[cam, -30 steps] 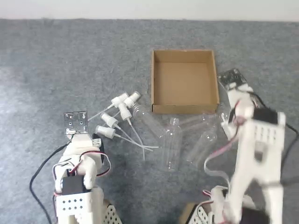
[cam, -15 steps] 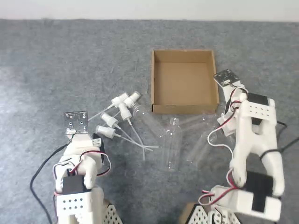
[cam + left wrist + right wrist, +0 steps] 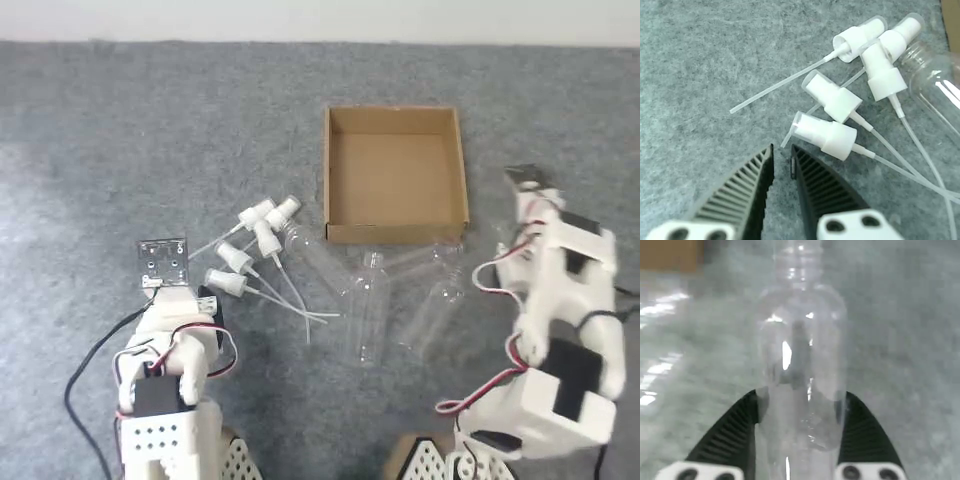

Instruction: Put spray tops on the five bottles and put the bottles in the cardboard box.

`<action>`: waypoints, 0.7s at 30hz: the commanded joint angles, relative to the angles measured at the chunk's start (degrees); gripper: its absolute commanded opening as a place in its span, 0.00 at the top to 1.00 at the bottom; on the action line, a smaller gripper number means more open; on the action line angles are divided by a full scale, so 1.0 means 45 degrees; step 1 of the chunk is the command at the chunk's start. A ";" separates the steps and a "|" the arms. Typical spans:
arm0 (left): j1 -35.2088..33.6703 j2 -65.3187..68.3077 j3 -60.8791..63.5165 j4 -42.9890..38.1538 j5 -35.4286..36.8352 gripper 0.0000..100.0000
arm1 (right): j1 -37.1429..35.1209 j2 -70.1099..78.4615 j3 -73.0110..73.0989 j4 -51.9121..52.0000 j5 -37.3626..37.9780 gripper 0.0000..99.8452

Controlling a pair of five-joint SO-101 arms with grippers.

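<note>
A clear bottle (image 3: 800,340) lies lengthwise between my right gripper's (image 3: 800,400) black fingers, which are closing on its body, neck pointing away. In the high view the right gripper (image 3: 518,212) sits to the right of the cardboard box (image 3: 395,233), which is open with nothing inside. Four more clear bottles (image 3: 365,305) lie on the carpet in front of the box. Several white spray tops (image 3: 255,240) lie left of them. My left gripper (image 3: 781,156) hovers just short of the nearest spray top (image 3: 826,136), fingers close together with nothing between them.
Grey carpet (image 3: 150,130) covers the whole table. The spray tops' thin dip tubes (image 3: 290,295) trail toward the bottles. A corner of the box (image 3: 670,255) shows beyond the held bottle. Open carpet lies to the far left and behind the box.
The right arm has come down to the carpet, with its gripper around the bottle. The left arm has stayed still.
</note>
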 commanded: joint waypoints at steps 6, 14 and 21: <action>-0.0020 -0.0117 -0.0088 0.0117 -0.0059 0.95 | 0.3722 -0.0147 -0.0469 -0.0166 0.2696 0.97; -0.4474 -0.0117 -0.0752 -0.1192 -0.7502 0.94 | 0.4093 -0.0147 0.0020 -0.0147 0.4376 0.96; -0.4904 0.0020 -0.4327 0.0860 -0.7775 0.94 | 0.3976 -0.0166 0.0000 -0.0264 0.4435 0.96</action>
